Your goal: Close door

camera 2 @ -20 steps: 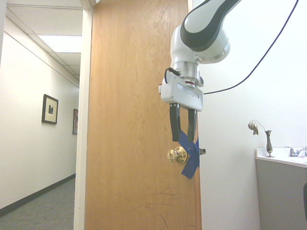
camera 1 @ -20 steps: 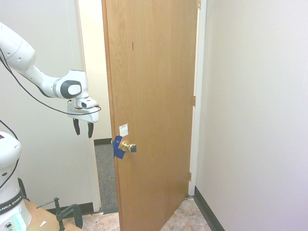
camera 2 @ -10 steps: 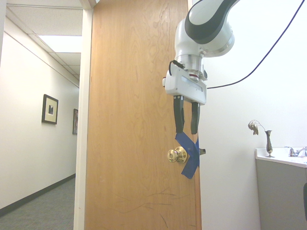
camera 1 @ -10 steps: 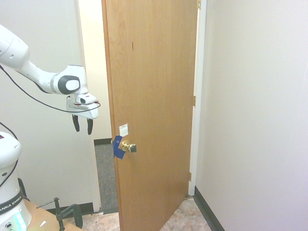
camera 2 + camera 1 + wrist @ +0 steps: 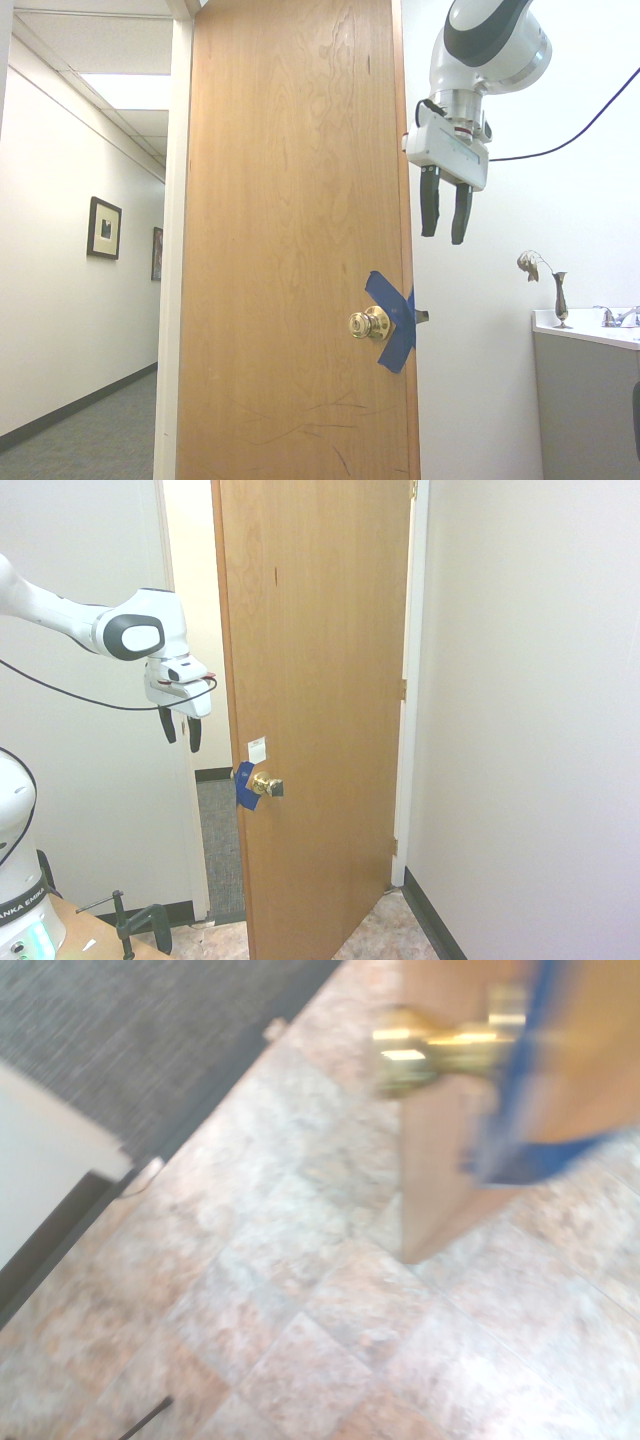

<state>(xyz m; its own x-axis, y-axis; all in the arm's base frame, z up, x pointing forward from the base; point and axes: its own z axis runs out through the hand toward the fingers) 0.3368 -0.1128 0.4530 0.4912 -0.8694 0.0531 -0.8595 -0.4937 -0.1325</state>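
The door (image 5: 320, 680) is a tall light-brown wooden slab standing ajar, swung into the room. Its brass knob (image 5: 265, 785) sits over a blue tape patch (image 5: 243, 785), with a small white sticker (image 5: 257, 748) above and a small dark mark (image 5: 276, 575) higher up. From the other side the door (image 5: 290, 240), knob (image 5: 368, 323) and tape (image 5: 395, 320) show too. My gripper (image 5: 181, 730) hangs fingers-down beside the door's free edge, above the knob, apart from it; the gripper (image 5: 445, 212) is open and empty. Blurred knob (image 5: 430, 1045) and tape (image 5: 520, 1150) appear in the wrist view.
Through the gap runs a hallway with grey carpet (image 5: 218, 840) and framed pictures (image 5: 104, 228). A white wall (image 5: 530, 730) stands behind the door's hinge side. A counter with a small vase (image 5: 558, 295) is at the right. The floor is tiled (image 5: 300, 1300).
My gripper has risen and moved toward the door's free edge, from knob level to well above it. The door has not moved.
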